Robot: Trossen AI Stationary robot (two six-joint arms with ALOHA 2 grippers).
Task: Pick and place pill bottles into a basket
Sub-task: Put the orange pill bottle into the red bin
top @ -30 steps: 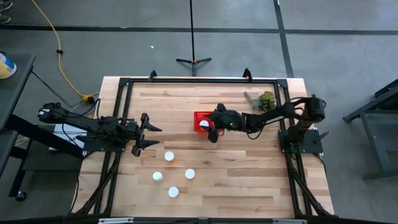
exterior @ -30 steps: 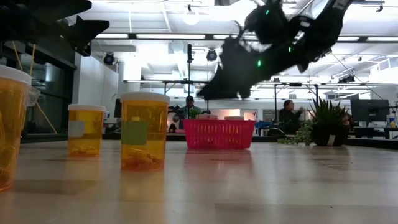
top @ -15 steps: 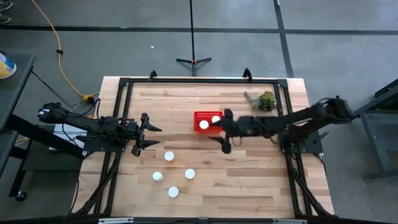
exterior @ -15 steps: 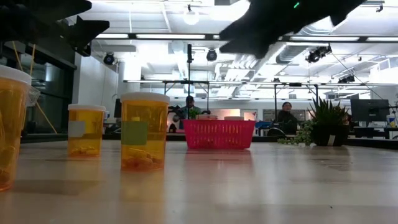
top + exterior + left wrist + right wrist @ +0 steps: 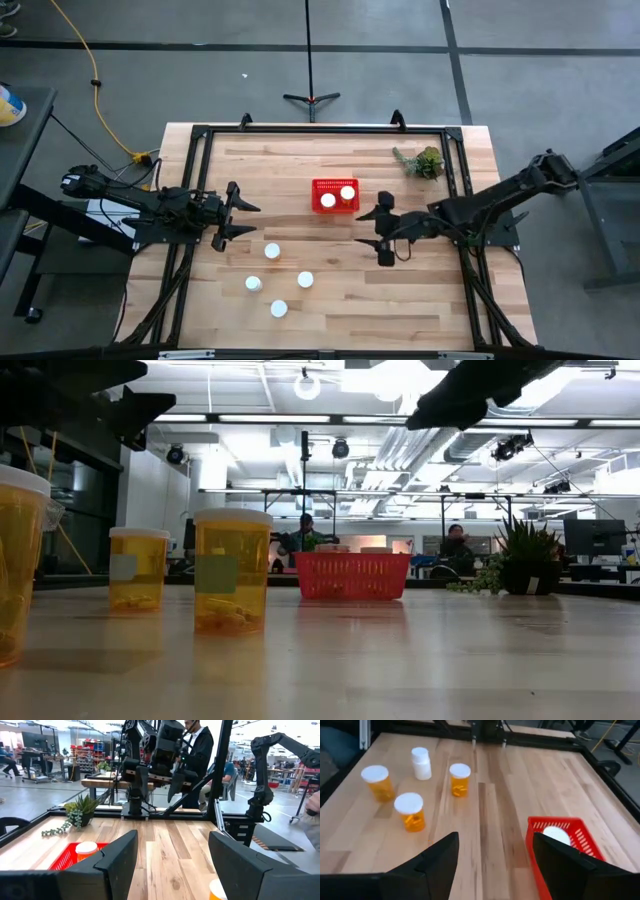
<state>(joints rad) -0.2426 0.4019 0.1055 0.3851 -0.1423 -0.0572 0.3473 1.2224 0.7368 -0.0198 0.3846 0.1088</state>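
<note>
From above, the red slotted basket (image 5: 334, 196) sits mid-table with two white-capped pill bottles (image 5: 328, 201) inside it, and four more bottles (image 5: 271, 252) stand upright on the wood planks below and to the left of the basket, caps showing as small white discs. The right gripper (image 5: 381, 233) hovers just below and right of the basket, fingers spread and empty; the loose bottles lie across from it, on the far side toward the left arm. The left gripper (image 5: 232, 212), also spread and empty, waits left of the basket and looks the nearer of the two to that cluster. At table height, the bottles (image 5: 232, 571) show translucent amber bodies with pale labels and white lids, their long axes vertical, well in front of the mesh-sided basket (image 5: 350, 575). The left wrist view shows a bottle's cap inside the basket (image 5: 67, 860). From the right wrist, three amber bottles (image 5: 410, 812) and one all-white bottle (image 5: 421, 763) stand apart from one another, beyond the open fingers, away from the basket (image 5: 570, 840).
</note>
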